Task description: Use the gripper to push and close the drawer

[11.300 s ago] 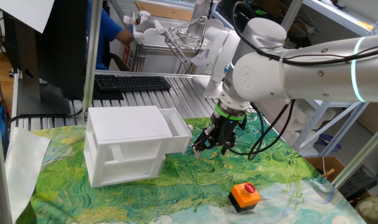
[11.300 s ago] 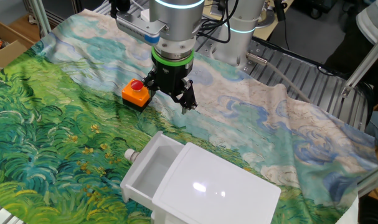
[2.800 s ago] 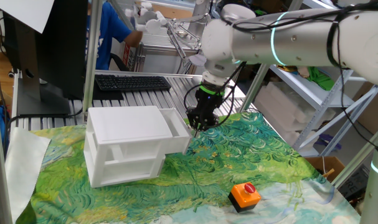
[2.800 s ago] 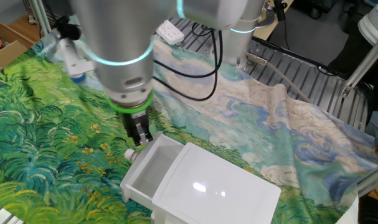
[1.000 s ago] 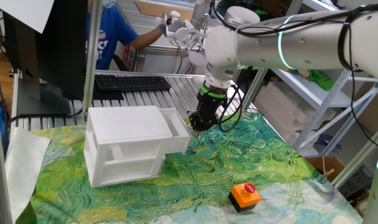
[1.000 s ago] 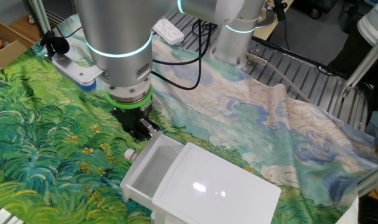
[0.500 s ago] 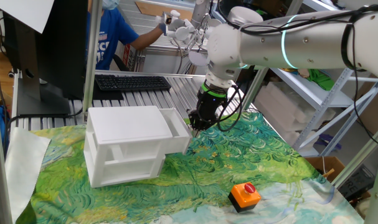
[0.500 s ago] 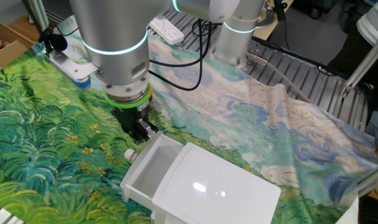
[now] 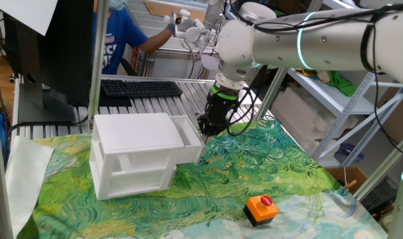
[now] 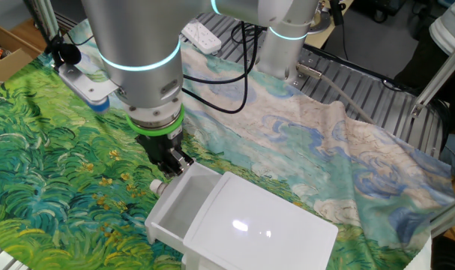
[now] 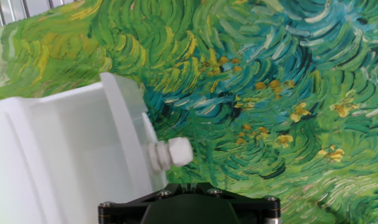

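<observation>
The drawer point(image 10: 184, 204) is the upper one of a small white cabinet point(image 9: 136, 154) standing on the counter point(image 9: 221, 186), which is covered with a painted green and blue cloth point(image 10: 55, 165). The drawer sticks partly out of the cabinet, its bare white inside showing from above. A small white knob point(image 11: 171, 154) juts from its front panel.

The pincer point(image 10: 169, 159) hangs just beside that front, close to the knob; whether it touches the drawer cannot be made out. Its fingers are pressed together, though the hand view shows only the black base at the bottom edge. Above it sits a green ring point(image 9: 223, 94) on the white arm point(image 9: 301, 46).

An orange box with a red button point(image 9: 261, 206) lies well apart near the counter's edge.
</observation>
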Motion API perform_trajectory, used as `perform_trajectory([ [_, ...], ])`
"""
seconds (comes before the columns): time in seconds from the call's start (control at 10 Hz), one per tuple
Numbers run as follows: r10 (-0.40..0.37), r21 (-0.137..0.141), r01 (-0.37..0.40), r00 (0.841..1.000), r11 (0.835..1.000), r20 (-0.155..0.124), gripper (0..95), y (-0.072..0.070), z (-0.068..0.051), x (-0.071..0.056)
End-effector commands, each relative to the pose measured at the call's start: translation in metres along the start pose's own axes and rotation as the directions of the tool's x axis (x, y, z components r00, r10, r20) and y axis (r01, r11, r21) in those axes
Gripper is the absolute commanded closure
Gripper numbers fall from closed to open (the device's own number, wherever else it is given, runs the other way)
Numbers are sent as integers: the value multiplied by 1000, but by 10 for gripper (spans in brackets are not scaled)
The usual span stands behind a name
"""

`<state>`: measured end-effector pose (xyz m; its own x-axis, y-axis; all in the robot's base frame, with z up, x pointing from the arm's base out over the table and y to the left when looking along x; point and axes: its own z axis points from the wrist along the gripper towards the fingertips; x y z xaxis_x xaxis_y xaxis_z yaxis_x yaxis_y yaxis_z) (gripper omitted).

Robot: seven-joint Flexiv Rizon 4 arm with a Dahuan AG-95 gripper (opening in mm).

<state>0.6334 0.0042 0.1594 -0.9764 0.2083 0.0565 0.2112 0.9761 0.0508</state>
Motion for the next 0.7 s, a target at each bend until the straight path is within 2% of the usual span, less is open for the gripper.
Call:
perform_trajectory([
  [0.1,1,3,-1,1000,1000,5,950,0,1,2],
  [0.4,9,4,-9,1000,1000,9,950,5,5,4],
  [0.7,13,3,-13,1000,1000,10,950,13,3,2],
])
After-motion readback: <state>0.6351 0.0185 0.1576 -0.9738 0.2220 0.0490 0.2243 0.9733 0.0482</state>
